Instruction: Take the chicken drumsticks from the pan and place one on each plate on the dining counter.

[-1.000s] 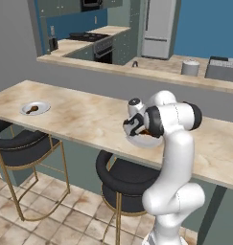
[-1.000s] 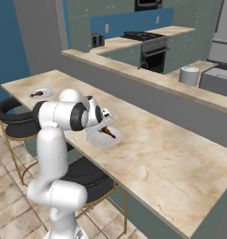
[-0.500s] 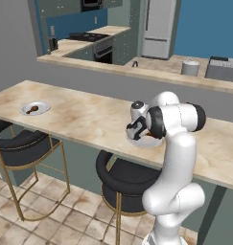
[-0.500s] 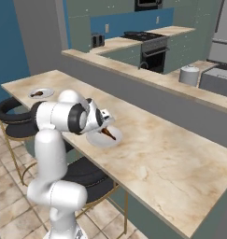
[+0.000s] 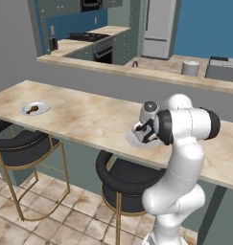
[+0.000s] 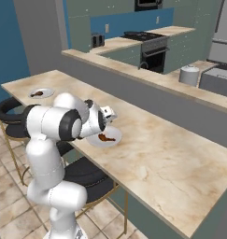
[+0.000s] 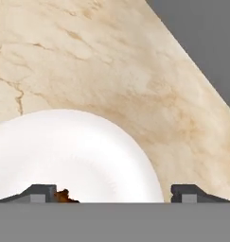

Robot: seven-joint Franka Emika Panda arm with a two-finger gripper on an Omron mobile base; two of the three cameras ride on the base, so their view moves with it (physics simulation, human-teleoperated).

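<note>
the fingers (image 7: 111, 191) stood spread over a plate (image 6: 108, 138) holding a drumstick (image 6: 105, 137); another plate (image 5: 35, 108) sat well apart on the surface (image 5: 94, 119).

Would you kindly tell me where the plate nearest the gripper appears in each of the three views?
Left base view: near plate sits at centre, partly behind the gripper.
Right base view: left of centre, a drumstick on it.
Hand view: lower left, between the fingertips.
Shared landmark: the dining counter.

Two white plates (image 6: 105, 138) (image 5: 35, 108) sit well apart on the beige counter (image 6: 171, 163), each holding one brown drumstick (image 6: 104, 137) (image 5: 33, 109).
</note>
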